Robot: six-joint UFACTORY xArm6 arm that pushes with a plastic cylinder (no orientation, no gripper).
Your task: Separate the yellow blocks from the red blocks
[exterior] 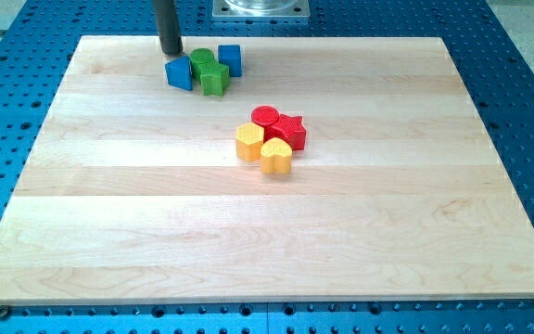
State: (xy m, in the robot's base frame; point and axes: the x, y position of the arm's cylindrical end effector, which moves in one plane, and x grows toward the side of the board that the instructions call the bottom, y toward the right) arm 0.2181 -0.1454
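Two yellow blocks and two red blocks sit bunched together near the middle of the wooden board (137, 241). The yellow hexagon block (249, 142) is at the cluster's left. The yellow heart block (276, 156) is at its bottom. The red round block (265, 118) is at the top and the red star block (288, 131) at the right. All of them touch their neighbours. My tip (171, 52) is far off at the view's top left, just above the blue block there.
Near my tip lies a second cluster: a blue triangular block (180, 72), a blue block (230, 59), a green round block (202, 62) and a green block (215, 80). A blue perforated table (527, 111) surrounds the board.
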